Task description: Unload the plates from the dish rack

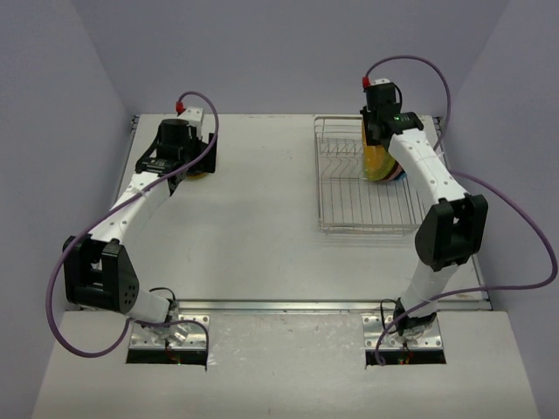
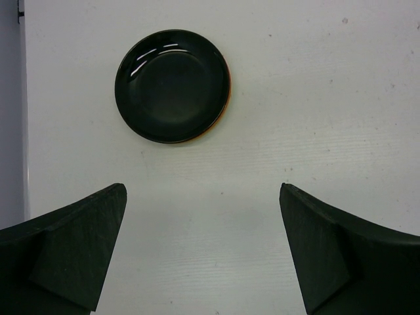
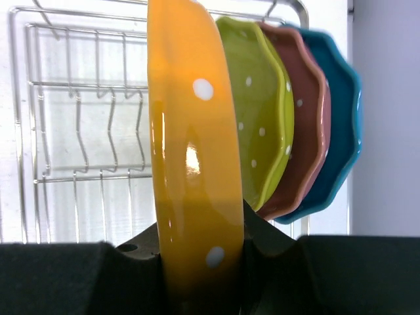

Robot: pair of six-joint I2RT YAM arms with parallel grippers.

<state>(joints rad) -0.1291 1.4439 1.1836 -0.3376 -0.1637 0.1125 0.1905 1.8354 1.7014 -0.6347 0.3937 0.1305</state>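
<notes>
Found the right gripper [image 3: 200, 262] pinching the rim of the yellow plate [image 3: 190, 131], upright in the dish rack [image 3: 79, 84]; saw the lime green plate [image 3: 259, 111], pink plate [image 3: 308, 131] and teal plate [image 3: 341, 105] slotted just beside; found the left gripper [image 2: 202, 216] spread above the black plate [image 2: 172, 85], stacked on an orange plate [image 2: 228, 98] on the table [image 2: 328, 98]; judged plates light, stiff, glossy, slippery; advised a rim grip.

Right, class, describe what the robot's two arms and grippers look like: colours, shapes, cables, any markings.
The left arm and right arm match: white links, bulky black joint housings. A purple cable loops along each, ending at a red connector near the wrist. The fingers are matte black wedges. No lettering is legible.
</notes>
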